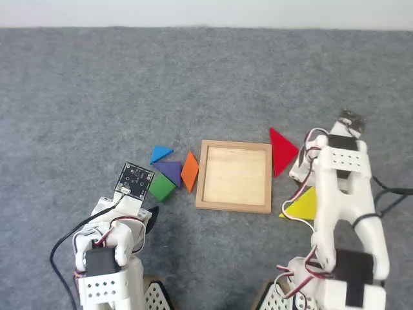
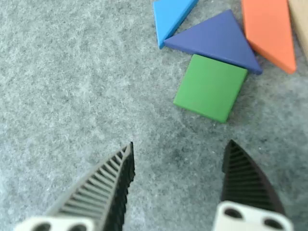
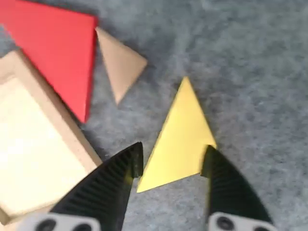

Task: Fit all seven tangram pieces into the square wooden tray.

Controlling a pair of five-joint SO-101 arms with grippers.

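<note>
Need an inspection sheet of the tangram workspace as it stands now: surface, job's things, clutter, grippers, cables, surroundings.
Surface: grey felt mat, flat.
Job's things: square wooden tray holds no pieces. On one side lie the blue triangle, purple triangle, orange parallelogram and green square. On the other side lie the red triangle, yellow triangle and small tan wooden triangle.
Clutter: nothing seen.
Grippers: left gripper open over bare mat, short of the green square. Right gripper open, one finger on either side of the yellow triangle's wide end.
Cables: black cable loops by the left arm; red and white wires on the right arm.
Surroundings: pale wall strip beyond the mat.
</note>
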